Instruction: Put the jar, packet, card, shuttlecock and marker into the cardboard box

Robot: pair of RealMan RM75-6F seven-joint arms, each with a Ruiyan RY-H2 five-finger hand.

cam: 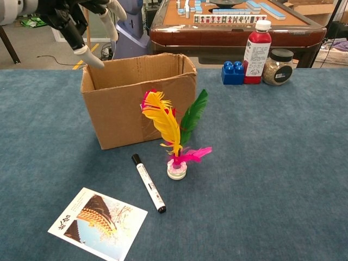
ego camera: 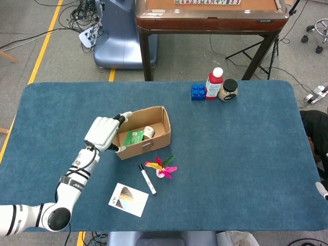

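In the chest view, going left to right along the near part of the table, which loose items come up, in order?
Card → marker → shuttlecock. The cardboard box sits behind them and spans both marker and shuttlecock, so it is left out of the order.

The green packet [ego camera: 132,138] and small jar [ego camera: 147,132] lie inside the cardboard box [ego camera: 154,144], just right of the left hand [ego camera: 104,133]. The marker [ego camera: 147,179], feathered shuttlecock [ego camera: 162,168] and card [ego camera: 128,199] lie below the hand.

Chinese characters on the card, and a printed label on the red bottle.
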